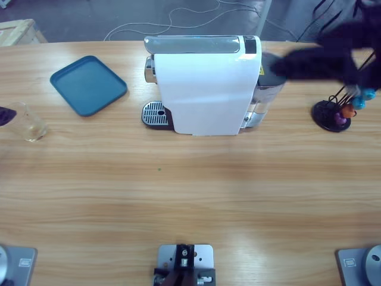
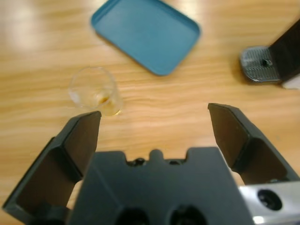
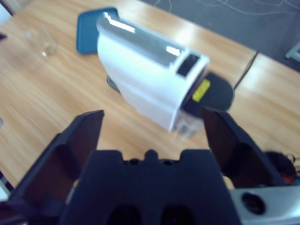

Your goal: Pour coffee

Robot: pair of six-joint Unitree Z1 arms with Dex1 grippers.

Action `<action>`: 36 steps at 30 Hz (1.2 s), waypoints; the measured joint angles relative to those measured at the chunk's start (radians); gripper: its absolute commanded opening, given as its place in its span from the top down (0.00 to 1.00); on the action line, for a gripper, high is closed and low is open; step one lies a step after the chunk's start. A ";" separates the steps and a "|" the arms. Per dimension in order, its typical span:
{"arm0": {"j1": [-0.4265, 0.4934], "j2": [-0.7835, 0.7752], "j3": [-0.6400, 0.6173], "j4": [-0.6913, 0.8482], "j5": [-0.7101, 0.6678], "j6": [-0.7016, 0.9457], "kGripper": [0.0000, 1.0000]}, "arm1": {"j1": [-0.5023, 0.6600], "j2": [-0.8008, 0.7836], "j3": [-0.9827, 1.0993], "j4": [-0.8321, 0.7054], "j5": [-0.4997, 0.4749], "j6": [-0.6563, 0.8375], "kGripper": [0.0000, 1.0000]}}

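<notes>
Coffee (image 2: 108,104) lies as a thin tan layer at the bottom of a clear glass (image 2: 95,92), which stands upright on the tabletop (image 1: 190,202) near its left end, apart from everything else. Just beyond the glass sits a blue tray (image 1: 88,84), and further along stands a white coffee machine (image 1: 205,83) with its round drip grate (image 1: 155,112) facing the tray. A capsule rack (image 1: 336,113) with coloured capsules stands at the far right.

From the left wrist view, the left hand (image 2: 154,119) hovers short of the glass, jaws spread wide and holding nothing; the glass shows just past the tip of one jaw. The right hand (image 3: 152,124) hangs above the machine's rear end, also spread wide and empty. In the high view its arm shows as a dark blur near the rack.
</notes>
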 measured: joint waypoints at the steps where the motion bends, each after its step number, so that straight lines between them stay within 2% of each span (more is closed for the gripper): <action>1: 0.013 0.010 0.027 -0.045 0.012 -0.003 0.01 | 0.000 -0.015 0.017 0.010 0.000 0.004 0.00; 5: 0.028 0.108 0.115 -0.225 0.096 -0.006 0.01 | 0.001 -0.052 0.062 0.046 0.001 0.022 0.00; 8: 0.033 0.186 0.146 -0.294 0.187 -0.014 0.01 | 0.001 -0.052 0.068 0.057 0.001 0.027 0.00; 12: 0.121 0.231 0.201 -0.380 0.227 -0.037 0.01 | 0.001 -0.052 0.068 0.058 0.001 0.029 0.00; 16: 0.213 0.236 0.302 -0.518 0.153 -0.019 0.02 | 0.001 -0.046 0.070 0.058 0.001 0.034 0.00; 21: 0.228 0.236 0.408 -0.717 0.000 0.058 0.01 | 0.001 -0.018 0.070 0.057 0.001 0.052 0.00; 36: 0.243 0.250 0.431 -0.761 0.042 0.110 0.01 | 0.001 0.030 0.079 0.043 0.001 0.059 0.00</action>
